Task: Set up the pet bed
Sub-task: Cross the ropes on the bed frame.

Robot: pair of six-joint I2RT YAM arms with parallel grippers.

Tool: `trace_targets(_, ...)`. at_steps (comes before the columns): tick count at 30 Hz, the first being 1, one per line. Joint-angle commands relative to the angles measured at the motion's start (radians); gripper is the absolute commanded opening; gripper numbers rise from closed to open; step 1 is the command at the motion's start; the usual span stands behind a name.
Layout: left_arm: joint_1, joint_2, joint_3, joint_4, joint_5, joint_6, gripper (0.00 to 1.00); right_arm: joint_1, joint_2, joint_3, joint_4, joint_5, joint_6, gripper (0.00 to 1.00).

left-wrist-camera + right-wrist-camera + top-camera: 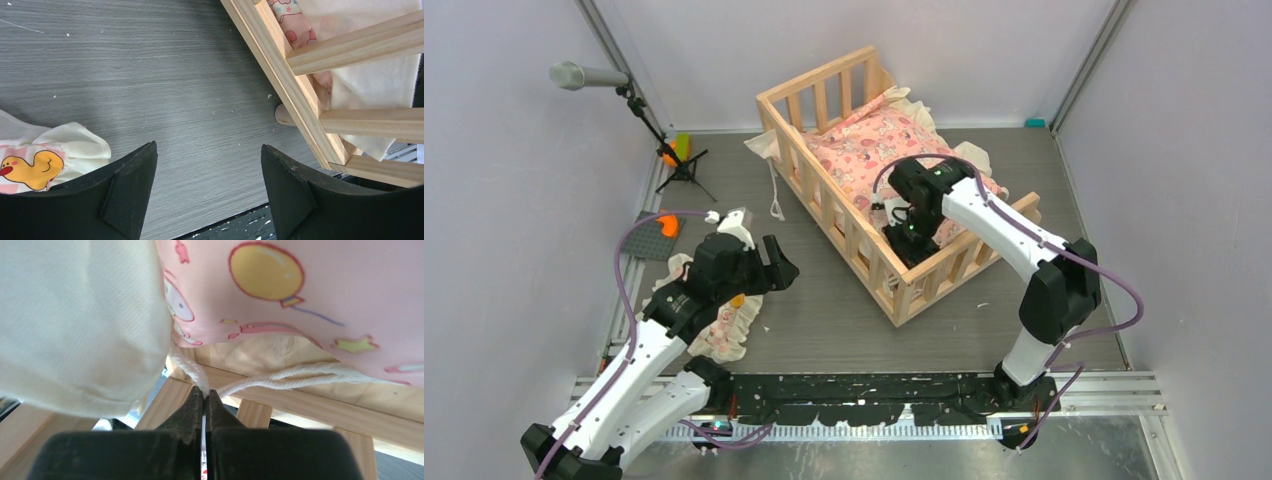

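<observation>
Securing the pink cushion (300,305) seems the step in hand; the right gripper (205,392) is clenched on its white cord (280,376) inside the pet bed (824,190), which stands on the worktop (824,320); the left gripper (208,147) hangs released near the small pillow (30,167); next, likely, draw that cord taut and tie it off.

Pink cushion (864,145), white cord (280,380), frilled pillow (724,330), microphone (579,75) on tripod (686,172)

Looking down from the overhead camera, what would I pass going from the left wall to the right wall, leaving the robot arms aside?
Microphone on its stand → small frilled pillow → wooden pet bed with the pink cushion inside → small teal object.
</observation>
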Motion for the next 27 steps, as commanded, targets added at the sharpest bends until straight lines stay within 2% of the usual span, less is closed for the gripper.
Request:
trace_targets(1, -0.003, -0.010, 0.015, 0.047, 0.016, -0.017, 0.77, 0.005, -0.093, 0.091, 0.009, 0.065, 0.033, 0.00)
trace_targets(8, -0.003, -0.026, 0.045, 0.043, 0.016, -0.007, 0.77, 0.004, -0.158, 0.167, 0.053, 0.186, 0.102, 0.00)
trace_targets(13, -0.002, -0.054, 0.055, 0.083, 0.083, 0.021, 0.77, 0.003, -0.203, 0.199, 0.104, 0.198, 0.147, 0.00)
trace_targets(23, -0.003, -0.127, -0.005, 0.285, 0.258, 0.025, 0.72, 0.002, -0.210, 0.238, 0.178, 0.026, 0.212, 0.00)
trace_targets(27, -0.004, -0.121, -0.012, 0.336, 0.318, 0.032, 0.64, 0.002, -0.214, 0.268, 0.162, -0.039, 0.211, 0.00)
